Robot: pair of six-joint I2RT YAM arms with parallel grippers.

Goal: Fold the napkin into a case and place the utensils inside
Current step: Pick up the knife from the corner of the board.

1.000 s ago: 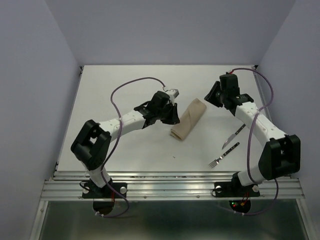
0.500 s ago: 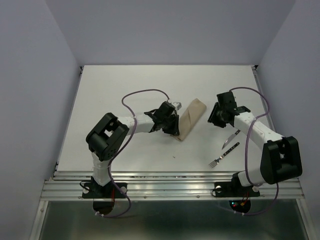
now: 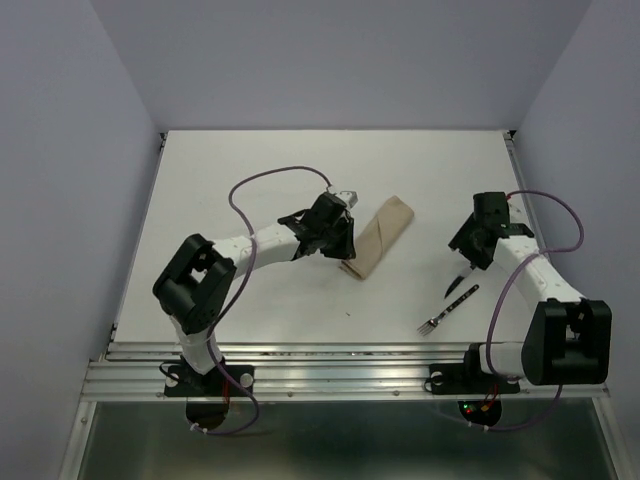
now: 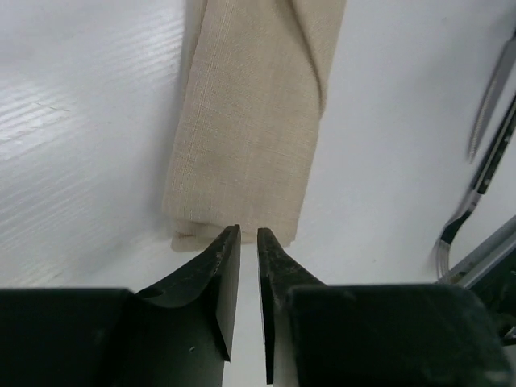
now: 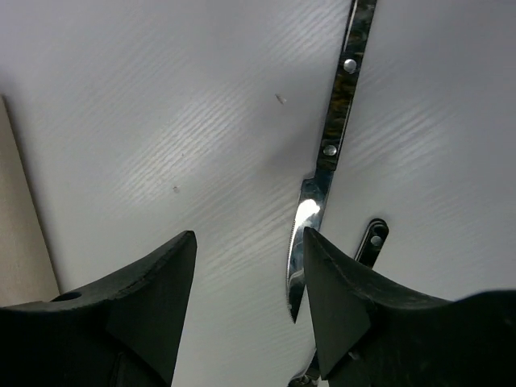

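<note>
One diagonal case at left end effector, grip unclear; right end effector gapes over knife.

The case is soft beige cloth, matt, with a fine visible weave. Under it the table is white and smooth, with a faint ribbed grain and a dull sheen. The knife has a bright polished metal blade, serrated along one edge. Its dark mottled handle, possibly wood or resin, is set with shiny rivets. The fork shows silver metal tines. The left gripper and right gripper have black matt plastic fingers. A grooved bare-metal rail runs along the table's near edge.
</note>
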